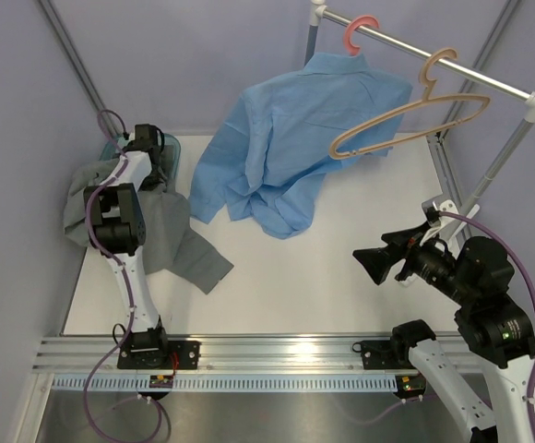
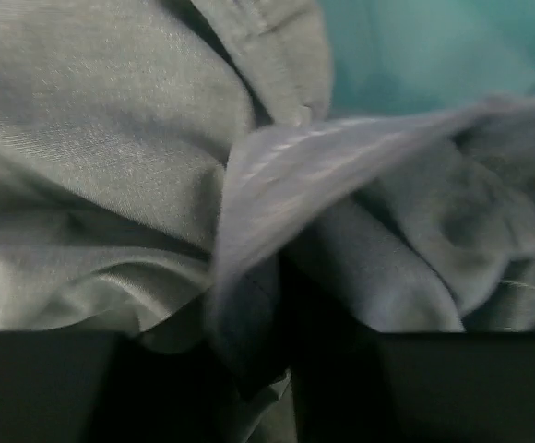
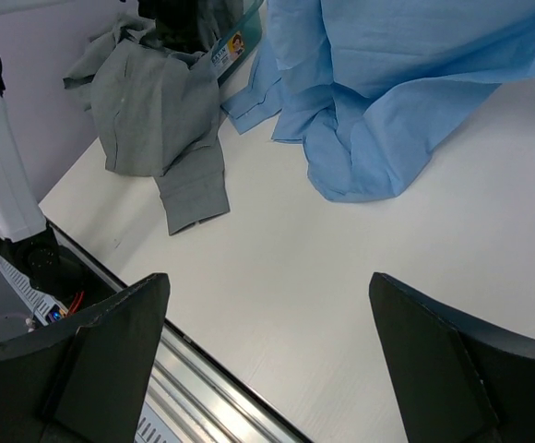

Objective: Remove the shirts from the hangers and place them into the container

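Over the tub [image 1: 107, 148] at the table's far-left corner, we see the left gripper [image 1: 152, 148] with a fold of the grey shirt [image 1: 171, 235] between its jaws, grip unclear, while the right gripper [image 3: 267, 369] gapes empty, facing the blue shirt [image 1: 286, 138] hung ahead on the pink hanger [image 1: 360, 32].

The container [image 1: 108, 149] is mostly hidden beneath the grey shirt [image 1: 171, 229] and left arm [image 1: 120, 217]; the left wrist view is blurred.
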`<state>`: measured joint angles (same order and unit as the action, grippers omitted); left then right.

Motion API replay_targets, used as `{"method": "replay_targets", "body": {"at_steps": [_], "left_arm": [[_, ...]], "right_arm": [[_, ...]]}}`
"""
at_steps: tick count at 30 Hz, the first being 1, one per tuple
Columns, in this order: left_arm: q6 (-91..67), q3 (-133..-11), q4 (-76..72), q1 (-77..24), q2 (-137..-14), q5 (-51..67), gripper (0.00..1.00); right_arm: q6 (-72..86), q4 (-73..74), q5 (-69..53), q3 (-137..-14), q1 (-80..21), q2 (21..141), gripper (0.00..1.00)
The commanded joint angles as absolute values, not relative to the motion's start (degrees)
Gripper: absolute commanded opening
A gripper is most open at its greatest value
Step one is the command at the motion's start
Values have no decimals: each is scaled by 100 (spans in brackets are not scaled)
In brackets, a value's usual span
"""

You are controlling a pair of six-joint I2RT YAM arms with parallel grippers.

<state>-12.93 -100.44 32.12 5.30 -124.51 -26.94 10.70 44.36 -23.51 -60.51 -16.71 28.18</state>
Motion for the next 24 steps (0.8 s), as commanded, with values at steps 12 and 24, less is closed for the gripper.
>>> {"method": "replay_targets", "body": {"at_steps": [12,24], "left_arm": [[-2012,-9934,3568,230,-9327,-1828,99],[-3497,-5751,3595,-1810,-6549,-2188,99]], "right_arm": [[1019,4140,-2531,-5845,-1652,2497,100],[1099,4148,-2698,-5810,-1652,2101,100]]}}
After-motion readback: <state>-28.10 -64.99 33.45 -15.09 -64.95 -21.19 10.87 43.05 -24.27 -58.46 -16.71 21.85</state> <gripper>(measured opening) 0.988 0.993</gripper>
